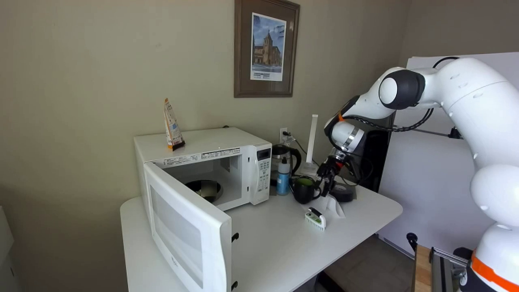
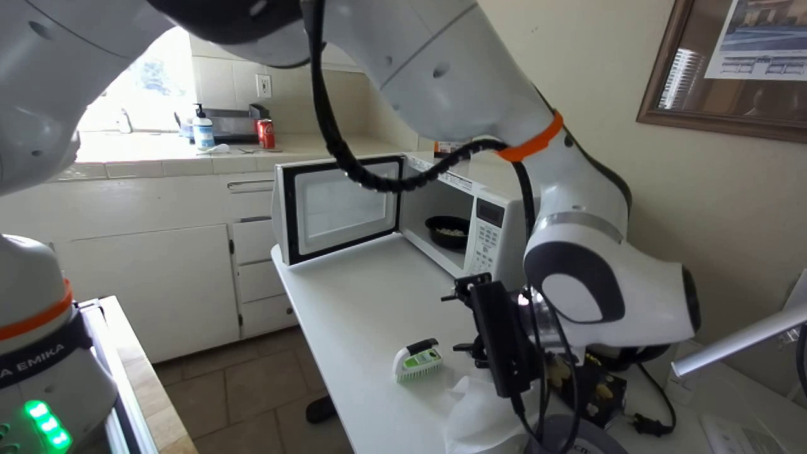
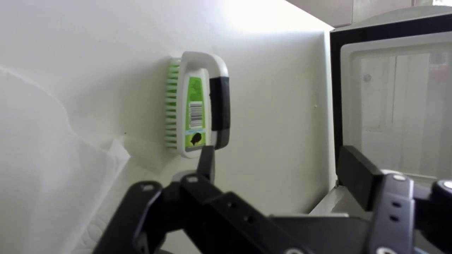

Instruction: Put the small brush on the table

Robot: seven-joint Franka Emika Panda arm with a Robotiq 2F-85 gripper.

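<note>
The small brush, white and green with a black grip, rests bristles down on the white table near its front edge. The brush shows in both exterior views [image 1: 311,219] [image 2: 419,360] and in the wrist view [image 3: 195,109]. The table also shows in all three views [image 1: 267,243] [image 2: 353,302] [image 3: 272,98]. My gripper [image 2: 455,323] is open, with nothing between its fingers, above the table and apart from the brush. In the wrist view the gripper [image 3: 282,165] spans bare table, and its left fingertip overlaps the brush's lower end. In an exterior view the gripper [image 1: 325,182] is beside the dark mug.
The microwave [image 1: 259,178] has its door [image 1: 190,231] wide open and a black bowl [image 2: 447,232] inside. A bag [image 1: 173,127] stands on it. A blue bottle [image 1: 283,182], mug [image 1: 303,192], kettle [image 1: 279,152], white paper [image 2: 476,416] and patterned box [image 2: 592,388] are near the gripper.
</note>
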